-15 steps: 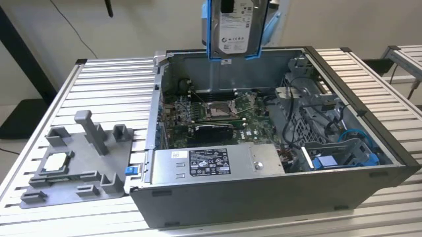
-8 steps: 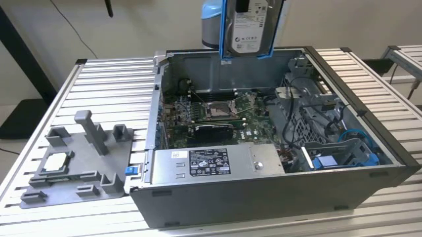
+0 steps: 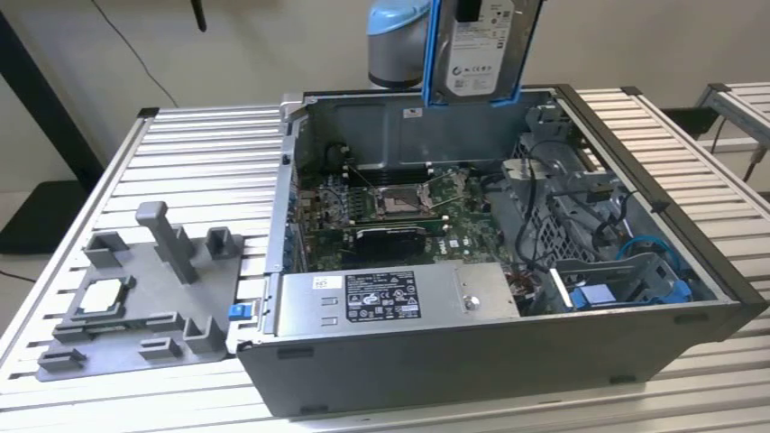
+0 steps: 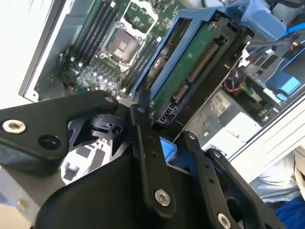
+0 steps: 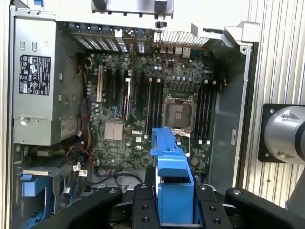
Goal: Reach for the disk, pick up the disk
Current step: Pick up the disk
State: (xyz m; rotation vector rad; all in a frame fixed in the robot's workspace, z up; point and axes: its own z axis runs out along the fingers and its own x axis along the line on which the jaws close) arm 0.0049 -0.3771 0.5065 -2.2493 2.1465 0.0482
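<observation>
The disk point(image 3: 481, 50) hangs upright above the far wall of the open computer case point(image 3: 481, 361), its white label facing the exterior view and its blue bracket running down both sides. In the second wrist view the disk point(image 4: 190, 67) shows its green circuit-board side and blue frame, clamped between the black fingers point(image 4: 145, 143) of my gripper point(image 4: 167, 138). In the first wrist view the blue bracket of the disk point(image 5: 171, 167) sits between the fingers of my gripper point(image 5: 174, 202), high over the motherboard point(image 5: 143, 109). The gripper is shut on the disk.
The case stands on a slatted aluminium table point(image 3: 193, 153). Inside it are the motherboard point(image 3: 398, 203), a grey power supply box point(image 3: 385, 293) with a black-and-white label, cables and a blue drive cage point(image 3: 626, 280). A grey fixture point(image 3: 139, 298) with a small silver chip point(image 3: 103, 293) lies at the exterior view's left.
</observation>
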